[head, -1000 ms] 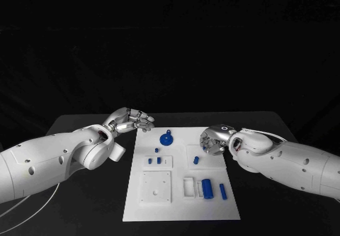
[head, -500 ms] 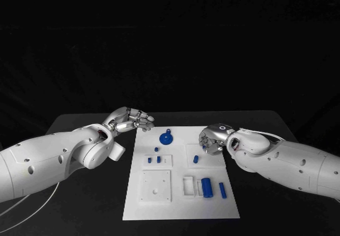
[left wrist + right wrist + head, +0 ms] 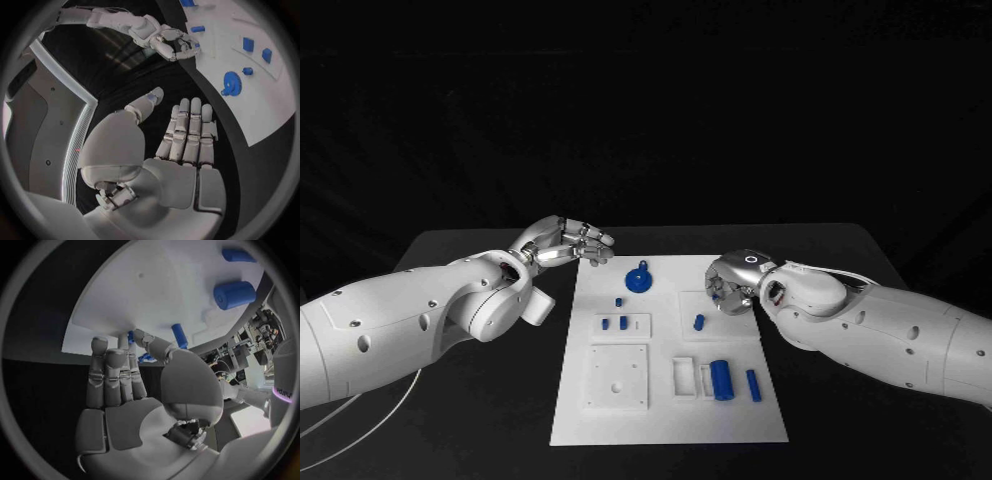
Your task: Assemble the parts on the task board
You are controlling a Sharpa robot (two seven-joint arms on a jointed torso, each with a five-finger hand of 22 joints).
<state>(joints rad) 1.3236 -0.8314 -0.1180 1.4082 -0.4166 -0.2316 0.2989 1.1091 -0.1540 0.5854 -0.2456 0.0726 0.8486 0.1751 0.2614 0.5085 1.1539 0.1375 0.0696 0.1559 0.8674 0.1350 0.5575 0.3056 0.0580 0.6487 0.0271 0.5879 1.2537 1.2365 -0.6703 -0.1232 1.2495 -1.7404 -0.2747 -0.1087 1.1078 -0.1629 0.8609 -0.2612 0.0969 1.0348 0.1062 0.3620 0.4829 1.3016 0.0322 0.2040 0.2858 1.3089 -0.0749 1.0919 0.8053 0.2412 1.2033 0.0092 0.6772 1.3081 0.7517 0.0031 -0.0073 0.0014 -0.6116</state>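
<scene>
Flat white rectangular task board (image 3: 668, 400) in the middle of the black table (image 3: 473, 250), carrying small blue plastic parts: round blue wheel-shaped piece (image 3: 639, 280) near the far end, large blue cylinder (image 3: 721, 378) and slimmer blue peg (image 3: 753, 386) near the close end. Silver left hand (image 3: 567, 243) beside the board's far left corner, fingers straight and together, gripping nothing. Silver right hand (image 3: 733, 282) above the board's right side, fingers curled around a small blue part.
</scene>
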